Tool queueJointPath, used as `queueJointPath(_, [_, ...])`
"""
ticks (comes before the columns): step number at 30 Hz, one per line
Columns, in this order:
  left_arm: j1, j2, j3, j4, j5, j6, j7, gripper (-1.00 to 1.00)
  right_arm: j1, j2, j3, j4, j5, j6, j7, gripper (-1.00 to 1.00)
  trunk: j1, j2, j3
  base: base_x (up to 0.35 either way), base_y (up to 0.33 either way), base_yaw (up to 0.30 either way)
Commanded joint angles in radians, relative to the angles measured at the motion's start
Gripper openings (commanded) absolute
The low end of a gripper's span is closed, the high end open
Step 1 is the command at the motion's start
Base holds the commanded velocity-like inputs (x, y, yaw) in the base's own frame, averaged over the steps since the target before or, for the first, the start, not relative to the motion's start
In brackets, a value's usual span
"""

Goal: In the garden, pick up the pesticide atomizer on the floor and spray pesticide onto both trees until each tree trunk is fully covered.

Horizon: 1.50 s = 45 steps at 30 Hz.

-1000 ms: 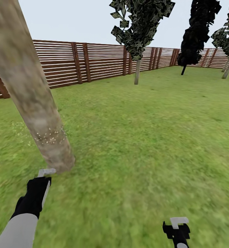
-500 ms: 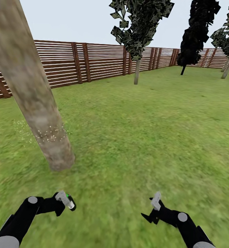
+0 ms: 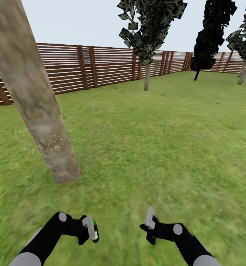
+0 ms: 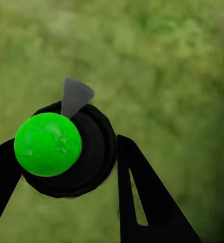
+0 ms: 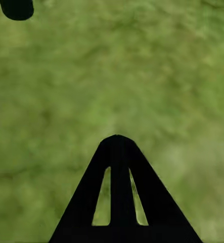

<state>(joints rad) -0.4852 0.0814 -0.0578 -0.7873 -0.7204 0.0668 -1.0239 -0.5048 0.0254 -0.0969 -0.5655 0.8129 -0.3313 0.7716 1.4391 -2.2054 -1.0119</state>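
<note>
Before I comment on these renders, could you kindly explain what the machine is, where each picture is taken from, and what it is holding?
It is a simulated wheeled robot with two arms. The head view looks down over a grass lawn with a wooden fence behind. A thick tree trunk, speckled with pale dots low down, stands near the left gripper. The left wrist view looks along that gripper, which is shut on the atomizer, black with a green top. The right gripper holds nothing, and its fingers look closed over grass.
</note>
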Motion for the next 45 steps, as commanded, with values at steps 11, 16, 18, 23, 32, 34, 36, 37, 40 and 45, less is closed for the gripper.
queueJointPath(11, [-0.007, -0.088, -0.057, 0.037, -0.007, 0.005, -0.001, -1.0, -0.009, 0.078, 0.037, -0.008, 0.005, -0.005, 0.094, -1.0, 0.0, 0.0, -0.001, 0.0, 0.0, 0.0])
queueJointPath(16, [-0.007, -0.106, -0.121, 0.099, -0.034, 0.007, 0.071, -1.0, -0.009, 0.1, 0.037, -0.022, 0.005, -0.005, 0.094, -1.0, 0.0, 0.0, -0.001, 0.0, 0.0, 0.0])
queueJointPath(18, [-0.007, -0.126, -0.121, 0.107, -0.083, 0.008, 0.086, -1.0, -0.009, 0.103, 0.037, -0.023, 0.005, -0.005, 0.094, -1.0, 0.0, 0.0, -0.001, 0.0, 0.0, 0.0])
queueJointPath(23, [-0.01, -0.152, -0.119, 0.109, -0.13, 0.017, 0.098, -1.0, -0.009, 0.115, 0.037, -0.024, 0.005, -0.005, 0.094, -1.0, 0.0, 0.0, -0.001, 0.0, 0.0, 0.0])
queueJointPath(32, [-0.01, -0.176, -0.119, 0.102, -0.132, 0.053, 0.153, -1.0, -0.009, 0.116, 0.037, -0.028, 0.005, -0.005, 0.094, -1.0, 0.0, 0.0, -0.001, 0.0, 0.0, 0.0])
queueJointPath(34, [-0.01, -0.188, -0.12, 0.102, -0.133, 0.054, 0.174, -1.0, -0.009, 0.116, 0.037, -0.028, 0.005, -0.005, 0.094, -1.0, 0.0, 0.0, -0.001, 0.0, 0.0, 0.0])
queueJointPath(36, [-0.01, -0.193, -0.12, 0.102, -0.134, 0.054, 0.181, -1.0, -0.009, 0.116, 0.037, -0.028, 0.005, -0.005, 0.094, -1.0, 0.0, 0.0, -0.001, 0.0, 0.0, 0.0])
queueJointPath(37, [-0.01, -0.195, -0.12, 0.102, -0.134, 0.054, 0.182, -1.0, -0.009, 0.116, 0.037, -0.028, 0.005, -0.005, 0.094, -1.0, 0.0, 0.0, -0.001, 0.0, 0.0, 0.0])
queueJointPath(40, [-0.01, -0.206, -0.121, 0.101, -0.136, 0.069, 0.183, -1.0, -0.009, 0.116, 0.037, -0.028, 0.005, -0.005, 0.094, -1.0, 0.0, 0.0, -0.001, 0.0, 0.0, 0.0])
queueJointPath(45, [-0.01, -0.211, -0.123, 0.096, -0.15, 0.081, 0.183, -1.0, -0.009, 0.116, 0.037, -0.028, 0.005, -0.005, 0.094, -1.0, 0.0, 0.0, -0.001, 0.0, 0.0, 0.0])
